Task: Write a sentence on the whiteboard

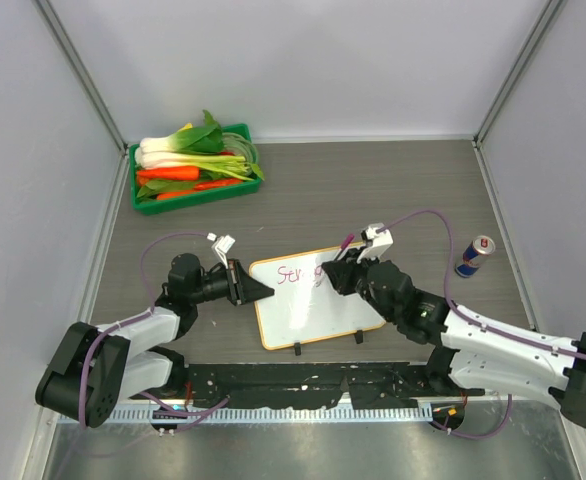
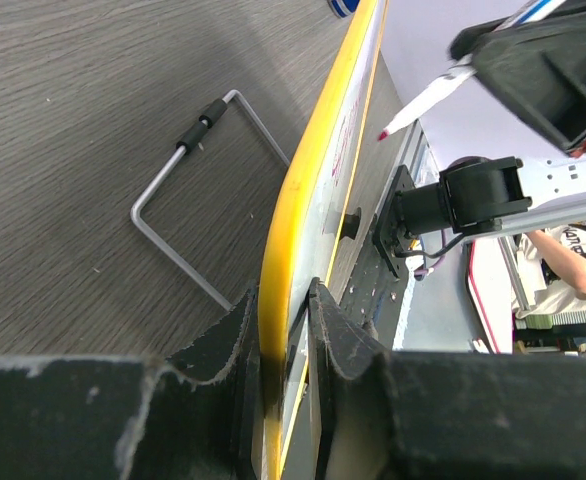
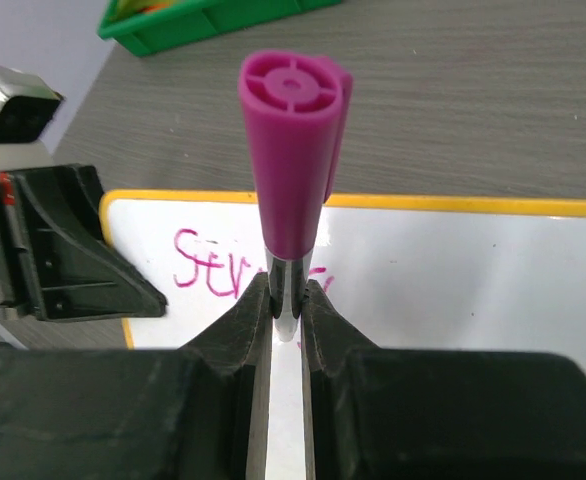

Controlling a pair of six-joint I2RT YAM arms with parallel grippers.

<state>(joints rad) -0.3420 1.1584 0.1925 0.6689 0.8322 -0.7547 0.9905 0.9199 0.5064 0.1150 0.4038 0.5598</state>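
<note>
The whiteboard, white with a yellow frame and two black feet, is held up between the arms. Pink writing, the start of the sentence, reads roughly "Stron" near its top left; it also shows in the right wrist view. My left gripper is shut on the board's left edge. My right gripper is shut on a marker with a magenta cap end, held over the writing. The marker's tip hovers by the board face; contact cannot be told.
A green tray with carrots and leafy vegetables stands at the back left. A blue and silver drink can stands at the right. A bent wire stand lies on the table behind the board. Walls enclose three sides.
</note>
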